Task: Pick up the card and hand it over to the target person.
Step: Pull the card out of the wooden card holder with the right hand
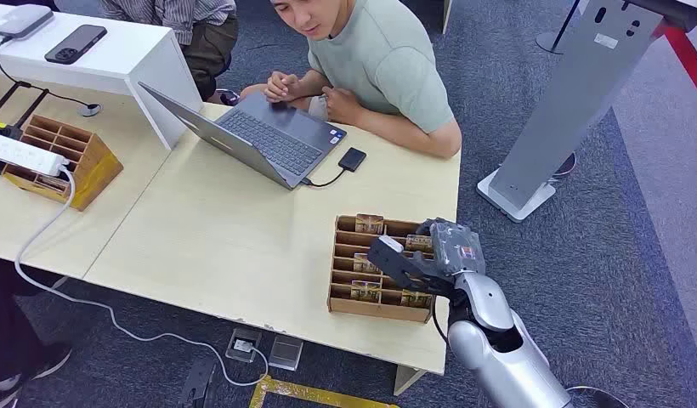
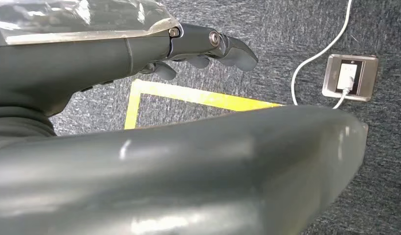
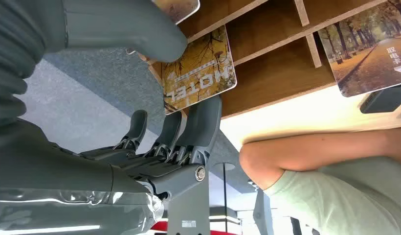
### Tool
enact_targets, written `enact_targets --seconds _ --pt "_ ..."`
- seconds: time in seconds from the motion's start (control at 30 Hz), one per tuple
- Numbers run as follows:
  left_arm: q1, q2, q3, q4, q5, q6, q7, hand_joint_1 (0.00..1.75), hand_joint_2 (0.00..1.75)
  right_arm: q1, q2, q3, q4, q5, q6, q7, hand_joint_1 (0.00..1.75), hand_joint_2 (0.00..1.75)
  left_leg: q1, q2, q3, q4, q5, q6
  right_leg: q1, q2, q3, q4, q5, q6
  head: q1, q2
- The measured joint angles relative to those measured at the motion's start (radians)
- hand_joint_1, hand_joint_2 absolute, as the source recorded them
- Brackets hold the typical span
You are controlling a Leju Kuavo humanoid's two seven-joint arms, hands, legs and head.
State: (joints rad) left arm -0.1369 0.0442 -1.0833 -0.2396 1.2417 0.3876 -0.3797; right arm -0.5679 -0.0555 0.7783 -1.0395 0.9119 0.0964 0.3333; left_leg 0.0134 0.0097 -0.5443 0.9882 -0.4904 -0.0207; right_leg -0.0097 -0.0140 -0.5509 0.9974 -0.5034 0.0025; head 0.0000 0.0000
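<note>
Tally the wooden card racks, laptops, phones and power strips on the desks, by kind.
Wooden card racks: 2
Laptop: 1
Phone: 1
Power strip: 1
Total: 5

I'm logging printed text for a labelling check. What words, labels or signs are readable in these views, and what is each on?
"HOTEL", seen upside down: on the autumn-leaf card between the right hand's thumb and fingers.
Chinese characters on another card in the wooden rack: too small to read surely.
Sticker on the grey stand: blurred.
Laptop stickers: too small.
</note>
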Motion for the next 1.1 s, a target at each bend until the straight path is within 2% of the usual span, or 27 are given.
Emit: enact_targets --seconds 0.27,1.1 --pt "0.000 -0.002 0.001 0.001 0.005 0.004 0.000 0.00 0.00 -0.009 0.010 0.010 0.018 0.007 0.002 -0.006 0.84 1.75 0.000 0.001 0.000 0.000 0.000 0.000 0.000 0.000 0.000 0.000 0.000 0.000 0.000 0.000" --pt "-0.001 0.000 -0.011 0.000 -0.002 -0.005 -0.004 0.00 0.00 0.004 -0.002 0.005 -0.002 -0.003 0.005 -0.003 1.08 1.75 0.000 -0.001 0.000 0.000 0.000 0.000 0.000 -0.001 0.000 0.000 0.000 0.000 0.000 0.000"
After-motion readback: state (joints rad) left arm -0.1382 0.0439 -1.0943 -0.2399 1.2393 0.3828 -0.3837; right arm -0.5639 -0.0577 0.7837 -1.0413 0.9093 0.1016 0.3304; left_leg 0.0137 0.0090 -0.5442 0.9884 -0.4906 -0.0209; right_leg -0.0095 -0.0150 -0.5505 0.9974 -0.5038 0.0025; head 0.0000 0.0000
